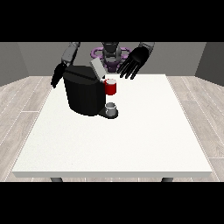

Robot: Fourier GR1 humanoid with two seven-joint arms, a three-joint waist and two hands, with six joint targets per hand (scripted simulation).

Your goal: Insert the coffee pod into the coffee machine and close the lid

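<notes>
Hand at the view's left (57,77): seen hanging beside the coffee machine (83,91); its fingers hang straight and relaxed, nothing held.
Coffee machine: a black block on the white table (144,140), judged heavy and stiff; the pale lid (96,68) is tilted up.
Red thing at the machine (110,87): set under the lid.
Grey thing (111,108): seen on the machine's base; possibly the pod, though this cannot be told. Were it the pod, it would be judged light, rigid and smooth, best taken by its sides.
Hand at the view's right (133,62): raised, fingers spread, nothing grasped.
</notes>
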